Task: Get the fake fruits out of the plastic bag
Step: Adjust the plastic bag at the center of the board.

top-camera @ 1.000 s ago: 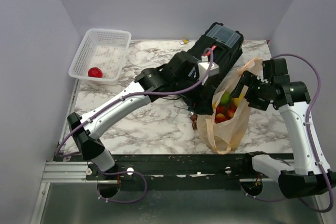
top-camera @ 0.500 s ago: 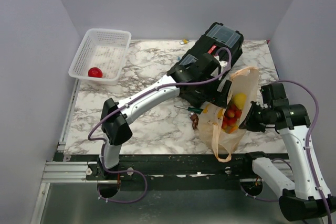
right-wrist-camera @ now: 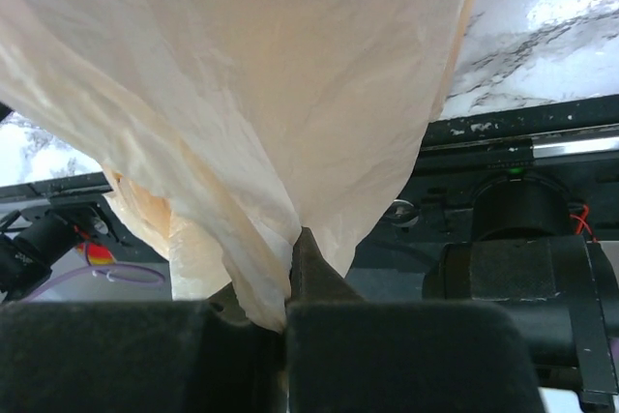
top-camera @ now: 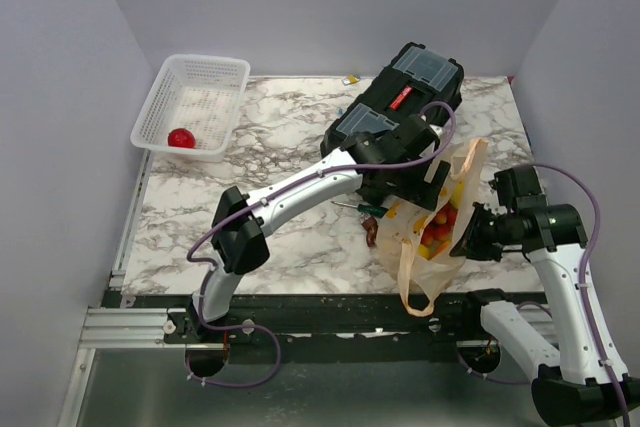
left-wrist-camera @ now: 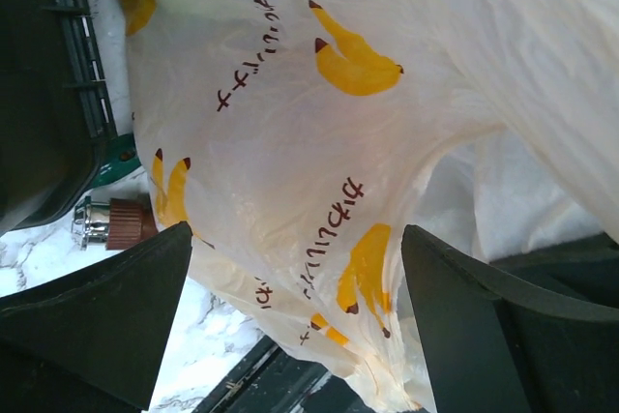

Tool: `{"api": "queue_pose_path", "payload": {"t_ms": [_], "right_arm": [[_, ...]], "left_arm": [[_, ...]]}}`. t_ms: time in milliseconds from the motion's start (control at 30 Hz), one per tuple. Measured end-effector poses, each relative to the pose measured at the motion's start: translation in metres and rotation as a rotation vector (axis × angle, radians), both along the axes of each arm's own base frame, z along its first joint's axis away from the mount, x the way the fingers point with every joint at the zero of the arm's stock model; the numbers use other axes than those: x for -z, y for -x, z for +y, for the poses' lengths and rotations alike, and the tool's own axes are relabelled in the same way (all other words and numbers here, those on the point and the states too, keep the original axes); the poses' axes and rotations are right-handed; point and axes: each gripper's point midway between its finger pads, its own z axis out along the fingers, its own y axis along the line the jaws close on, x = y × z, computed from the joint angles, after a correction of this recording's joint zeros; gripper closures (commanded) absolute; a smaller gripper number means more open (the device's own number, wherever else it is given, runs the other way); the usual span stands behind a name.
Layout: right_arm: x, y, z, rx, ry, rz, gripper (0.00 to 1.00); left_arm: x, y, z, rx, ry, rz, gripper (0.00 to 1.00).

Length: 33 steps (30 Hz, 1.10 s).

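In the upper left I see a white basket holding one red fruit, then right of centre my left gripper, jaws spread wide, close over the plastic bag with the fake fruits in its mouth, and at right my right gripper pinched tight on the bag's film.

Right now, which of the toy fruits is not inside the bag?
The red fruit, lying alone in the white basket at the far left. The other fruits, yellow and red, sit inside the plastic bag.
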Motion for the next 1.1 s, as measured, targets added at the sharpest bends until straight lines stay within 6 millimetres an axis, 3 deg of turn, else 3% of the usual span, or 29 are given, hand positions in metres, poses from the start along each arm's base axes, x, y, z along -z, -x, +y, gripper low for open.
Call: {"api": "queue_pose_path", "payload": {"t_ms": [300,467,567,700,800,900,1000,1033,1100], "right_arm": [[0.010,0.010,0.005,0.003,-0.034,0.032,0.99],[0.008,0.012,0.006,0.010,-0.042,0.013,0.99],[0.007,0.012,0.006,0.012,-0.043,0.002,0.99],[0.006,0.012,0.006,0.018,-0.046,-0.002,0.99],[0.004,0.012,0.006,0.024,-0.050,-0.014,0.99],[0.001,0.013,0.006,0.027,-0.053,-0.032,0.99],[0.000,0.014,0.006,0.027,-0.053,-0.045,0.99],[0.000,0.014,0.005,0.028,-0.049,-0.050,0.99],[0.000,0.014,0.003,0.033,-0.040,-0.061,0.99]], "left_arm": [[0.027,0.006,-0.006,-0.036,-0.107,-0.067,0.05],[0.035,0.021,-0.009,0.001,-0.120,-0.076,0.01],[0.037,0.038,0.005,0.037,-0.101,-0.095,0.01],[0.012,0.052,0.016,0.056,-0.030,-0.136,0.01],[-0.009,0.049,0.007,0.044,0.028,-0.185,0.02],[-0.012,0.043,-0.005,0.035,0.045,-0.207,0.03],[0.004,0.034,-0.016,0.024,0.014,-0.211,0.13],[0.010,0.032,-0.018,0.020,0.000,-0.212,0.20],[0.027,0.022,-0.018,-0.008,-0.061,-0.223,0.44]]}}
